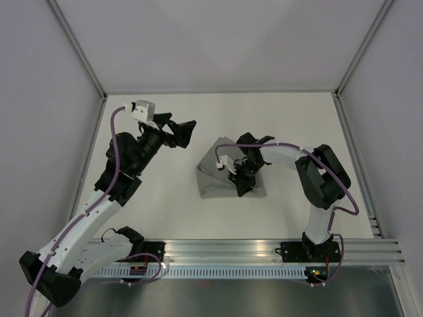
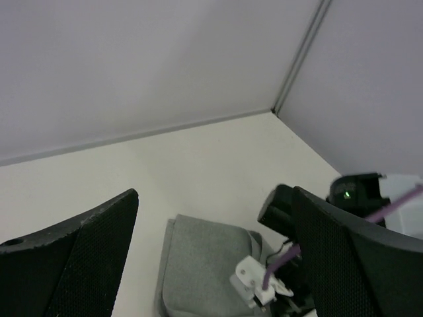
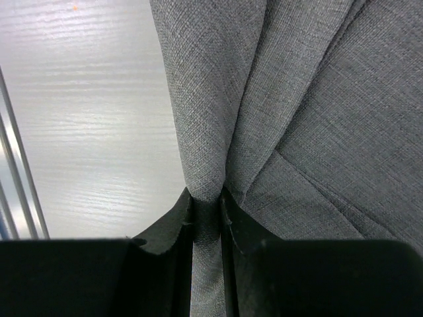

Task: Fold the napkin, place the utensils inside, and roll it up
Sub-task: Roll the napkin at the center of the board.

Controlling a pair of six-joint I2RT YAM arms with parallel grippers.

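Napkin: the grey napkin (image 1: 215,175) lies near the middle of the white table (image 1: 165,211). It is bunched in loose pleats and is not yet a flat, neat shape.
Right gripper: the right gripper (image 1: 239,177) sits low on the cloth. In its wrist view the jaws are nearly together and pinch a thick fold of the napkin between them.
Left gripper: the left gripper (image 1: 180,132) hangs above the table, left of the napkin and apart from it. Its jaws stand wide and hold nothing.
Fork: it shows in no view, and I cannot tell if it is under the cloth or somewhere else.
Step in hand: in my judgement this is the folding. Placing the utensils and rolling are not yet done.
Next move: the pinched fold should go across and lie flat, so that the layers match. Probably the left gripper must come down and hold the other side, otherwise the whole cloth may drag along.
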